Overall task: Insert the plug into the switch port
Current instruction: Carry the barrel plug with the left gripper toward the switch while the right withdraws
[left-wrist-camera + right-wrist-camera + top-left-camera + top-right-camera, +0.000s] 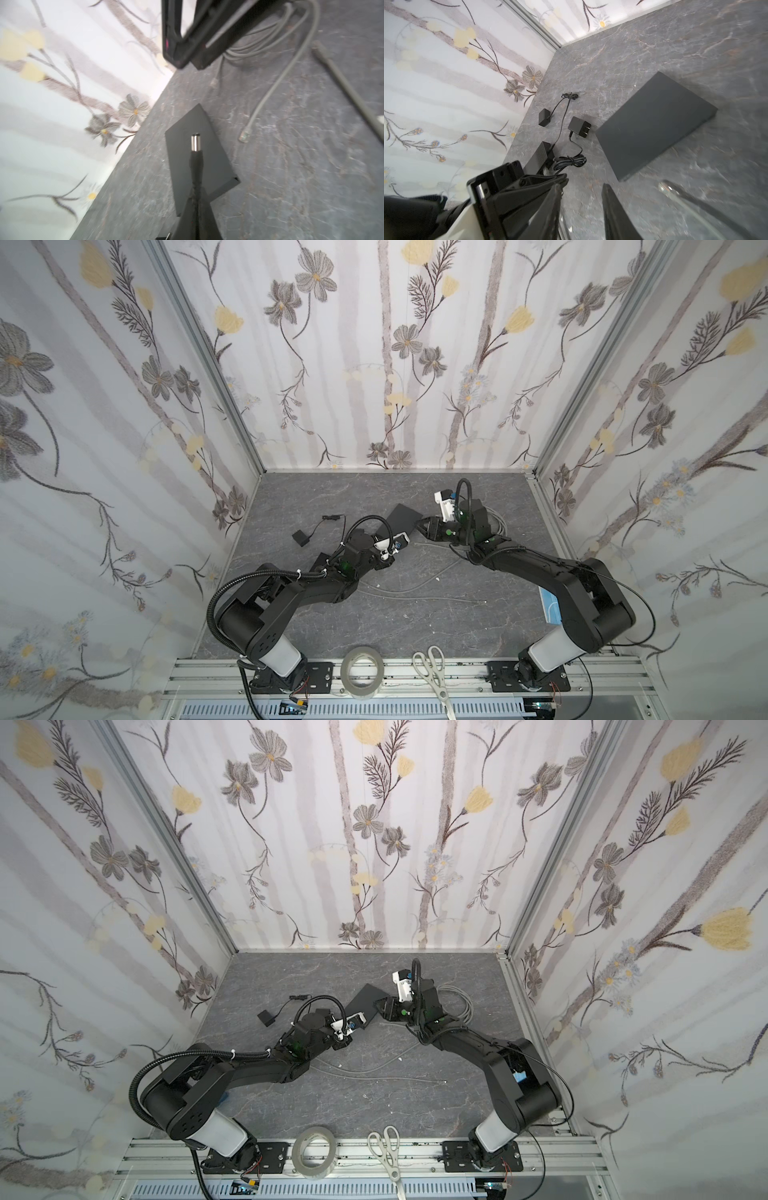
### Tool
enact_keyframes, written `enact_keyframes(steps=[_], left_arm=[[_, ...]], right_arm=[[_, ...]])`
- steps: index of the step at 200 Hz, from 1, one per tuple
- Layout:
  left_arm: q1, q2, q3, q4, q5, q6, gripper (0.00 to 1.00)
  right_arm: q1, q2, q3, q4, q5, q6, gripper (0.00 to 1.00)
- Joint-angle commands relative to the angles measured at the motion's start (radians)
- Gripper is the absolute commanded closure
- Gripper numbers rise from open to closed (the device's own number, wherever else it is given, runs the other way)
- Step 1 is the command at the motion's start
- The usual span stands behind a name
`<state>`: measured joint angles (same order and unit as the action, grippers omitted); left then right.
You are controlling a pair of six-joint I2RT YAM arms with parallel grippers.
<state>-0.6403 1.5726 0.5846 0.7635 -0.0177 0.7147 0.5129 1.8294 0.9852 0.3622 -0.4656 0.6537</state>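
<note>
Left arm (316,593) folded, left pincer (195,197) clamping plug (195,143)

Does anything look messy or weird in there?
Yes. Scissors and a tape roll lie on the metal rail at the front, the scissors poking past its edge. A grey cable sprawls loose across the table, with small white scraps near it.

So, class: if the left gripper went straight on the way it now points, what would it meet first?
Probably the black switch: the left gripper, shut on the plug, aims the plug's metal tip across it. Whether the tip would strike it or pass just above, depth leaves unclear.
</note>
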Motion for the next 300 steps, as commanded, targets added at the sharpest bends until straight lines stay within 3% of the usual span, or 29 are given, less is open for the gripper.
enact_keyframes(steps=[1,29,69,89,117,139,181,189,208,300], left_arm=[[0.026,-0.024,-0.010,0.094,-0.173,-0.115,1.00],[0.089,-0.050,-0.027,0.114,-0.128,-0.222,1.00],[0.137,-0.062,-0.045,0.140,-0.066,-0.301,1.00],[0.143,-0.067,-0.046,0.139,-0.050,-0.315,1.00],[0.146,-0.056,-0.045,0.149,-0.031,-0.333,1.00],[0.148,-0.056,-0.043,0.151,-0.019,-0.343,1.00],[0.147,-0.069,-0.047,0.148,-0.010,-0.350,1.00],[0.148,-0.075,-0.049,0.146,-0.008,-0.350,1.00],[0.148,-0.081,-0.051,0.143,-0.001,-0.356,1.00],[0.148,-0.061,-0.021,0.136,0.079,-0.434,1.00]], right_arm=[[0.042,0.163,0.164,0.020,0.043,0.163,0.69],[0.098,0.367,0.367,0.037,0.105,0.297,0.75],[0.150,0.596,0.664,-0.112,0.175,0.371,0.96],[0.166,0.654,0.772,-0.235,0.267,0.392,0.96],[0.177,0.704,0.887,-0.418,0.416,0.442,0.84],[0.178,0.746,0.959,-0.528,0.455,0.464,0.86],[0.177,0.752,0.944,-0.596,0.469,0.480,0.93],[0.176,0.752,0.939,-0.604,0.464,0.473,1.00],[0.176,0.729,0.901,-0.634,0.449,0.471,1.00],[0.177,0.262,0.245,-0.428,0.581,0.423,1.00]])
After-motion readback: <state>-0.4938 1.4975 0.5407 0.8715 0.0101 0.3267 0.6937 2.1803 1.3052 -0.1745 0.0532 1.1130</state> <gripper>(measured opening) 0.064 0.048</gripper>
